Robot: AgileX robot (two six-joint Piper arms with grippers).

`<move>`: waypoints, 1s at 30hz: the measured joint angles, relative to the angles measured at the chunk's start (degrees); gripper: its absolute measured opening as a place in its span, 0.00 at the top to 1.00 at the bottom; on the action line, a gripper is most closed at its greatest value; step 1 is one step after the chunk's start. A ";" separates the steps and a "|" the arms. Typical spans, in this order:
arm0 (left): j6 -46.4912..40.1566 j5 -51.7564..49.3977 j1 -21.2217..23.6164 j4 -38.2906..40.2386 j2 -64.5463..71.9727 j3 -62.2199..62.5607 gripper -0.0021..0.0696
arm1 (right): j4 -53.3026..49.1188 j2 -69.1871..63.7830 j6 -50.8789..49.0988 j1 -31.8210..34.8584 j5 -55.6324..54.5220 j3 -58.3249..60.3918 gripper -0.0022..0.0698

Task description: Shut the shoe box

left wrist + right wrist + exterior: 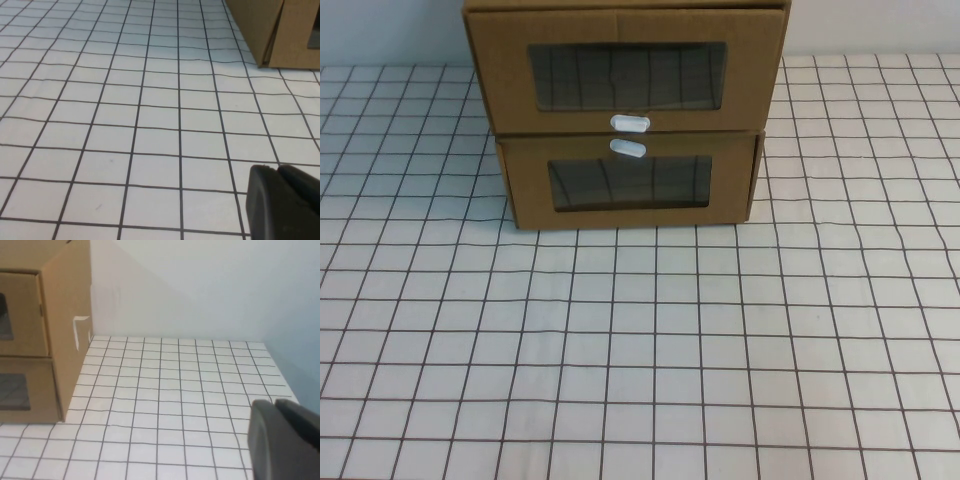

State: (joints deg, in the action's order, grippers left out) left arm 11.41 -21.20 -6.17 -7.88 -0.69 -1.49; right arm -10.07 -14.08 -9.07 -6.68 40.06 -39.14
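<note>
Two stacked boxes at 12 o'clock | shoe box [626, 70] on top, pull tab [630, 122] below its window, front looks nearly flush | left gripper [282, 202] and right gripper [285, 440] low over grid tablecloth [640, 350], well apart from boxes, jaw gap unreadable | push may finish it

The shoe box [625, 72] was matt brown cardboard with a glossy clear plastic window [627, 76] and a smooth white plastic tab [630, 123]. Its twin box [630, 183] beneath looked the same. The surface [640, 350] wore a matt white covering ruled with dark lines, slightly wrinkled.

The left end effector [282, 202] and the right end effector [282, 440] showed matt black plastic at their wrist views' edges.
</note>
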 joint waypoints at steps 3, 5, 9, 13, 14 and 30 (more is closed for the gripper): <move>0.00 0.00 0.00 0.00 0.00 0.00 0.98 | 4.34 0.71 -0.04 3.03 -5.54 5.32 0.99; 0.00 0.00 0.00 0.00 0.00 0.00 0.98 | 7.26 2.12 -0.04 4.33 -10.96 10.30 0.99; 0.00 0.00 0.00 0.00 0.00 0.00 0.98 | 10.69 8.59 -0.13 7.77 -19.63 21.98 0.99; 0.00 -0.03 0.00 0.00 0.00 0.00 0.98 | 14.46 14.38 -0.13 11.66 -21.77 29.75 0.99; 0.00 -0.03 0.00 0.00 0.00 0.00 0.98 | 15.49 14.62 -0.13 12.22 -21.51 31.25 0.99; 0.00 -0.23 0.00 -0.32 -0.04 0.00 0.98 | 23.47 14.86 17.25 12.94 -17.85 40.49 0.99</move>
State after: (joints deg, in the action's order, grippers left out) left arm 11.41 -21.44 -6.17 -8.20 -0.73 -1.49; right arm 13.40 0.77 8.18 6.26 22.22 1.35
